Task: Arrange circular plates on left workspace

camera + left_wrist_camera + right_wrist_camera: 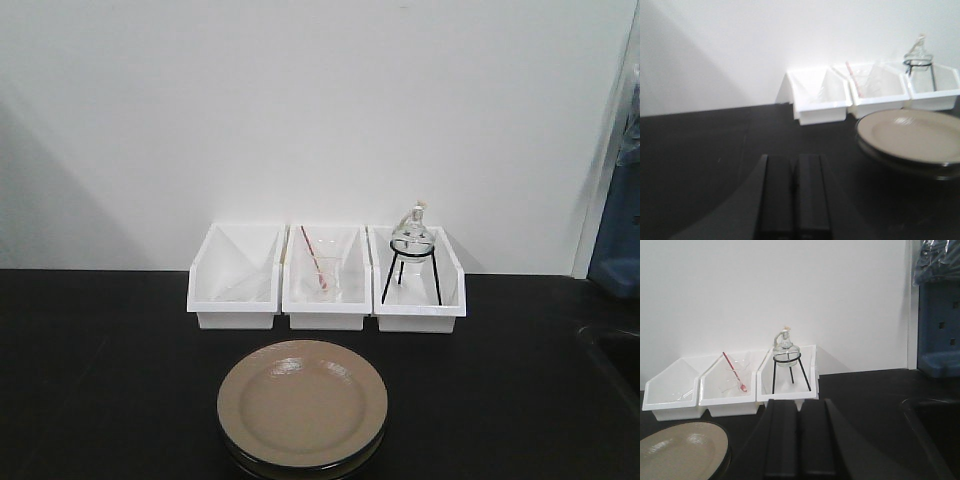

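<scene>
White wall fills the back of the front view, and below it the black counter (110, 380) runs wide and bare to the left. Two tan plates (302, 402) sit stacked near the front edge, in the middle, the lower one showing only as a dark rim under the top one. Behind them, just apart, three white bins (326, 277) stand side by side against the wall: the left one looks nearly bare, the middle one holds a glass beaker (325, 275) with a red rod, the right one holds a round glass flask (412, 233) on a black wire tripod. At the far right a sink basin (612, 355) dips into the counter, with a blue object above it.

From the left wrist, the left hand (794, 192) hangs low over open counter, its two dark fingers pressed together with nothing between them. The plates (912, 134) lie to its right, well apart from it, with the bins (822, 96) beyond.

From the right wrist, the right hand (800, 437) also has its fingers together and holds nothing. The plates (682, 452) show at the lower left corner. The bins (732, 385) stand straight ahead, the flask (785, 347) bin nearest, and the sink (932, 430) opens on the right.
</scene>
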Controlling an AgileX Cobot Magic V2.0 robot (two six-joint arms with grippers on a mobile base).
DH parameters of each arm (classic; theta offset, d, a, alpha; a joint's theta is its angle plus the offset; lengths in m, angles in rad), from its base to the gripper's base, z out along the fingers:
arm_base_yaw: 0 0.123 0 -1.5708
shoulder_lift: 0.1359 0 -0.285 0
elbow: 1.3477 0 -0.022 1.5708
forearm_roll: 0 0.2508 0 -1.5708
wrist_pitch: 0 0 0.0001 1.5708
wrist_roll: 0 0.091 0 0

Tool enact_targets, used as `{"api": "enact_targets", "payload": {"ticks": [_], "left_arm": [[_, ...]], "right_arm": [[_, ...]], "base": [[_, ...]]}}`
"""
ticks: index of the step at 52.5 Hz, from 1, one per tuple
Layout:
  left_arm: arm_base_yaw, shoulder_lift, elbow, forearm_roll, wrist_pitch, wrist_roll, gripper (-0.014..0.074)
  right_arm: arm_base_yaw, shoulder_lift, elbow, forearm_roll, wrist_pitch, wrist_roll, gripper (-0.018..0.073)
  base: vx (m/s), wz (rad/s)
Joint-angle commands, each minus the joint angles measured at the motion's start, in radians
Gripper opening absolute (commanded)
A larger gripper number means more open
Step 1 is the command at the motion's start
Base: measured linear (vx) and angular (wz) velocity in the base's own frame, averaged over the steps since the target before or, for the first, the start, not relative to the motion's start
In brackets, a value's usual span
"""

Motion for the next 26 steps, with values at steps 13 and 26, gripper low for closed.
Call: {"api": "enact_targets", "payload": {"ticks": [13,26], "left_arm": [[0.064,-0.251,0.113,0.086,-0.006,-0.074,-0.0006],[0.063,-0.240,0.113,0.083,0.019,-0.078,-0.0006]], "right_arm": [[-0.003,0.000,-0.033,-0.009,-0.063,-0.002,-0.0005],[-0.003,0.000,-0.033,-0.009,-0.063,-0.002,-0.0005]], "base": [[0.00,0.00],[0.00,0.00]]}}
